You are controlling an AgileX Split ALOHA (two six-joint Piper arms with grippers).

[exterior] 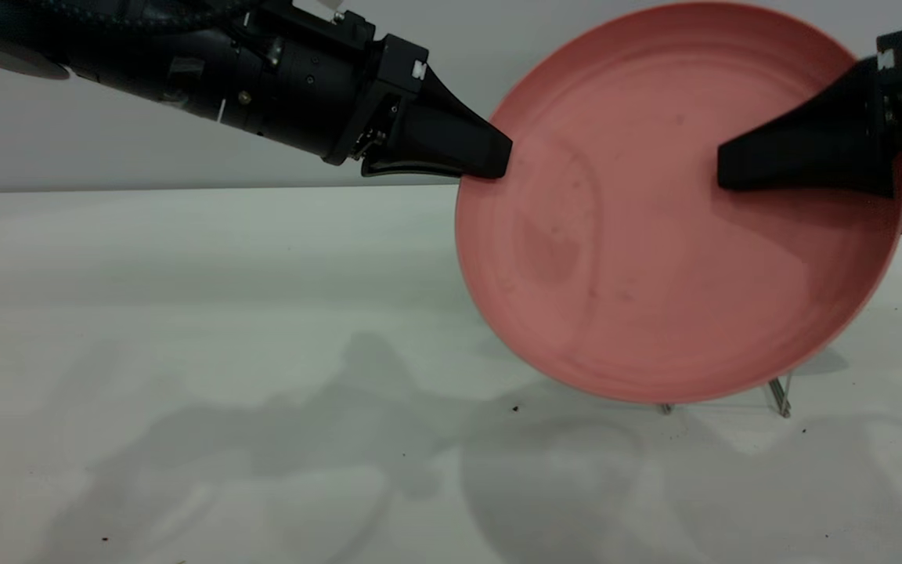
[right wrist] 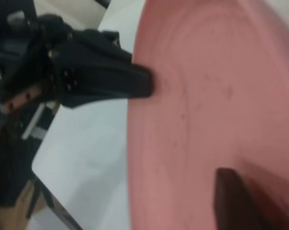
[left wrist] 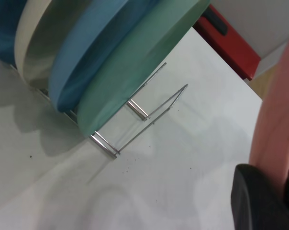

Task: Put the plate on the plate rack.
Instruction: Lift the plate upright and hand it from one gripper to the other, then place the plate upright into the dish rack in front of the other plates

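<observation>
The salmon-pink plate (exterior: 654, 235) is held upright above the table, tilted a little, its inner face toward the exterior camera. My left gripper (exterior: 498, 160) is shut on its left rim; in the left wrist view the plate's edge (left wrist: 273, 120) runs between my two black fingers (left wrist: 259, 201). My right gripper (exterior: 725, 168) is closing on the right rim, with one finger (right wrist: 235, 201) lying across the plate's face. The wire plate rack (left wrist: 154, 108) stands behind and below the plate, with an empty loop at its near end. Only its feet (exterior: 780, 395) show under the plate in the exterior view.
The rack holds a teal-green plate (left wrist: 139, 67), a blue plate (left wrist: 82, 57), a cream plate (left wrist: 34, 38) and another blue plate (left wrist: 3, 24), all standing on edge. A red object (left wrist: 230, 43) lies past the table's far edge. The white table (exterior: 185, 352) spreads to the left.
</observation>
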